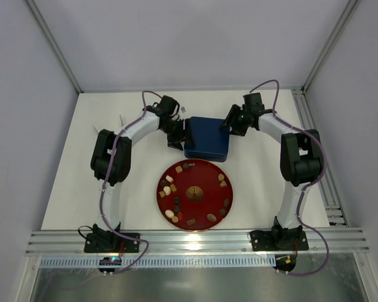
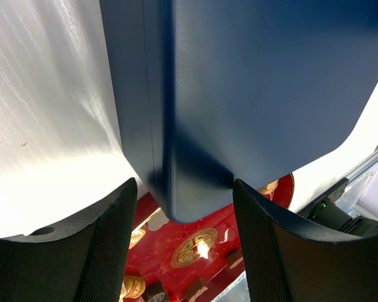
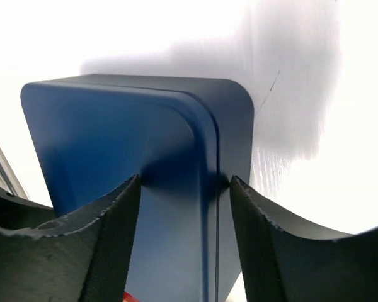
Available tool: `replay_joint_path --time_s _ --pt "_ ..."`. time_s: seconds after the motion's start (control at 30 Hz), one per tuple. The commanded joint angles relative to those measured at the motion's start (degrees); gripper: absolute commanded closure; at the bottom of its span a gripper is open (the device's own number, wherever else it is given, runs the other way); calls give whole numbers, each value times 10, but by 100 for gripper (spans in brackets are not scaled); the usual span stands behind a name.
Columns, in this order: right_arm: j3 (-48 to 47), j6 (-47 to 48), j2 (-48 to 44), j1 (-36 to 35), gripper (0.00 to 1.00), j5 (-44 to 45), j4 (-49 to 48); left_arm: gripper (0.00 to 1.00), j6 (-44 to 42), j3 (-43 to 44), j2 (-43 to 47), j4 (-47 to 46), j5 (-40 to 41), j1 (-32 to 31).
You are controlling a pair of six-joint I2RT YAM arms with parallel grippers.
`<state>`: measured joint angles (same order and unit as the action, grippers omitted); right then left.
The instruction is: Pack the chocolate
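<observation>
Tin-opening step: left jaws and right jaws each pinch a corner of the closed blue tin, 12 o'clock of red plate. Chocolate unpacked. Next: probably an even, level lift.

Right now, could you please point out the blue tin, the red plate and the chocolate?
blue tin (image 1: 207, 138): top view, lid centre.
red plate (image 1: 203, 176): top view, bare red surface.
chocolate (image 1: 179, 168): top view, one tan piece.

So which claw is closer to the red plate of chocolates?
Left. The left gripper sits at the corner of the blue tin nearest the red plate; the right gripper is at its far right corner.
</observation>
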<state>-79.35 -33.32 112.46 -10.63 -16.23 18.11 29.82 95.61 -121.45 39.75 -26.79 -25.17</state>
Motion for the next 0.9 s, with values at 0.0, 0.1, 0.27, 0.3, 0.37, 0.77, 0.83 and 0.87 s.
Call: replay_joint_path --time_s 0.0,0.1,0.27,0.3,0.37,0.77,0.83,0.87 --pt "-12 20 36 5 42 50 31 39 -4 19 -20 27 38 -1" --pt "-12 21 45 5 46 56 31 39 -5 25 -29 34 44 -1" --pt "-22 22 64 11 59 59 35 39 -7 42 -37 50 51 -1" --pt "-23 25 68 11 60 59 36 39 -8 46 -40 53 52 -1" --pt "-25 26 74 11 64 62 38 39 -8 52 -42 60 53 -1" --pt "-29 36 97 7 73 73 80 39 -19 99 -68 103 67 -1" --pt "-20 30 101 5 73 71 82 39 -20 103 -68 108 67 -1" --pt "-17 30 102 -1 73 75 83 39 -22 104 -70 110 67 -1"
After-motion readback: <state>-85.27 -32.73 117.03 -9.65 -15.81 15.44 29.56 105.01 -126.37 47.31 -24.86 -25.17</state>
